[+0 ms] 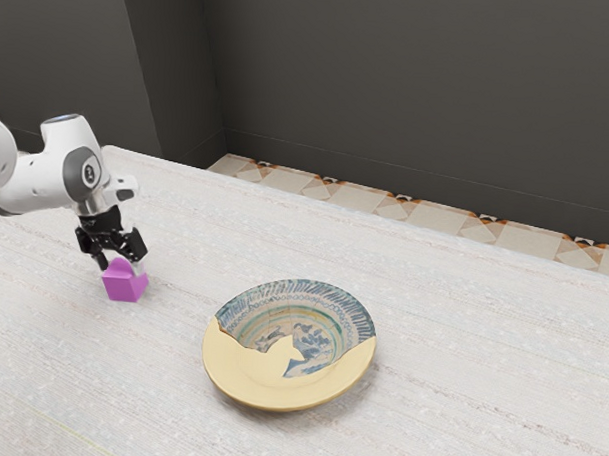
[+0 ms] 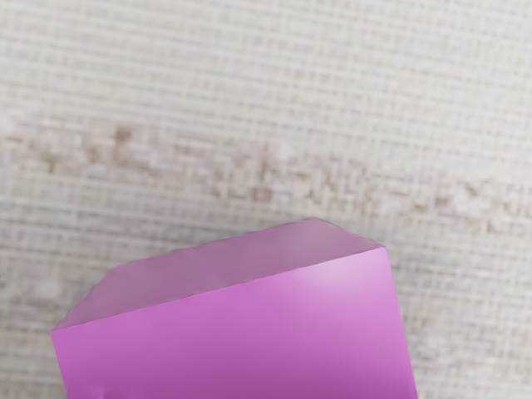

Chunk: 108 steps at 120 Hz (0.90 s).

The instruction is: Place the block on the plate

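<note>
The plate [image 1: 239,371] lies on the table [image 1: 479,374], well in from the table's far edge; it is a shallow, round ceramic plate, its sunken middle painted with blue figures inside greenish and ochre rings, its patterned rim banded with blue strokes; a plain, pale yellow section with a jagged border covers the side away from that far edge. The purple block [image 1: 123,285] is outside the plate, apart from its rim and toward the exterior view's left; it too is well in from the table's far edge, though I cannot tell whether its underside touches the tabletop. The black pincer [image 1: 121,263] is right at the block's upper part; whether it is grasping the block or released I cannot tell; the wrist view has two of the block's faces close under the hand, with the table's pale, streaked surface around them.
</note>
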{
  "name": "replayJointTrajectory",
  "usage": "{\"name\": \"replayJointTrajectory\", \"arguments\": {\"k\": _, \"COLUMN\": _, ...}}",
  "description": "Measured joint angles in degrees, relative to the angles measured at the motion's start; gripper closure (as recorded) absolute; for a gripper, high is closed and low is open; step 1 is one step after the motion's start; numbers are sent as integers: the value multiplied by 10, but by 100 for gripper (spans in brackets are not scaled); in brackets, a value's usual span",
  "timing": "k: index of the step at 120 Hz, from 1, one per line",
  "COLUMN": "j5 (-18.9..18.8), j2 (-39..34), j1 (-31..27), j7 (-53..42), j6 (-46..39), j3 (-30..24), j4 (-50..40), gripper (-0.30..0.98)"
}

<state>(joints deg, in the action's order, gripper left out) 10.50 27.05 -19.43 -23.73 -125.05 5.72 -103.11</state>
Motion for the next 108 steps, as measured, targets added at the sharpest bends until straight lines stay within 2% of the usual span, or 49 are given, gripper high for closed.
{"name": "replayJointTrajectory", "arguments": {"k": 38, "j5": 9, "j2": 45, "j1": -9, "j7": -4, "j6": -30, "j3": -2, "j4": 19, "gripper": 0}}
{"name": "replayJointTrajectory", "arguments": {"k": 72, "j5": 13, "j2": 37, "j1": -9, "j7": -8, "j6": -36, "j3": -5, "j4": 13, "gripper": 22}}
{"name": "replayJointTrajectory", "arguments": {"k": 108, "j5": 5, "j2": 9, "j1": -3, "j7": -11, "j6": -33, "j3": -12, "j4": 5, "gripper": 27}}
